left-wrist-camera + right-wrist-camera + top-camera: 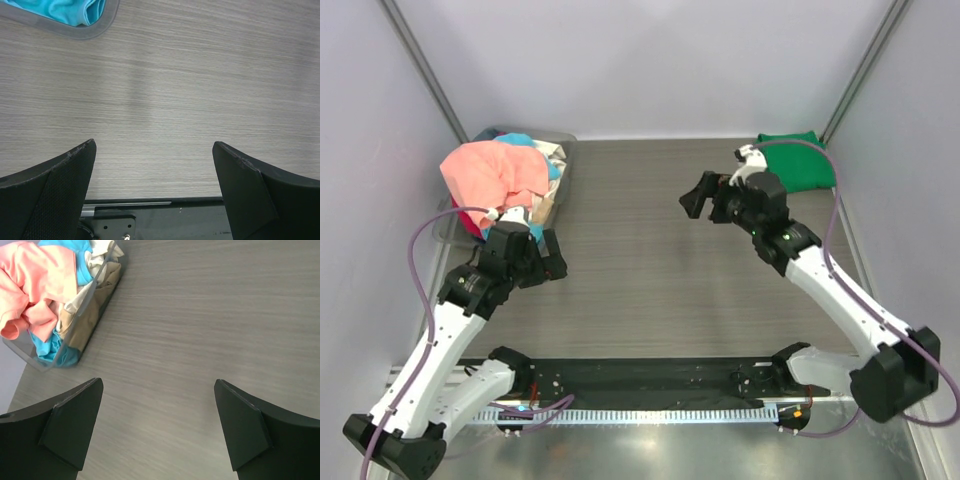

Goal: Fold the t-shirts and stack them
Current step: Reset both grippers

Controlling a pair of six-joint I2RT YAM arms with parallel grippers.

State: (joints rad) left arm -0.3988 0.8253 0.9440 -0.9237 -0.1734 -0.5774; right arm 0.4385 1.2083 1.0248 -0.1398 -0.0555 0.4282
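Beneath salmon-pink t-shirt [492, 172], bin [567, 157] half-hidden.

Bright, even light; faint soft shadows on the table [650, 230] (all views fairly sharp).

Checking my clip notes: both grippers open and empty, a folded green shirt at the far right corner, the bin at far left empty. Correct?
The bin is not empty: the top external view shows it heaped full, a salmon-pink shirt on top. The left gripper and right gripper are open and empty, and the green shirt lies folded at the far right corner.
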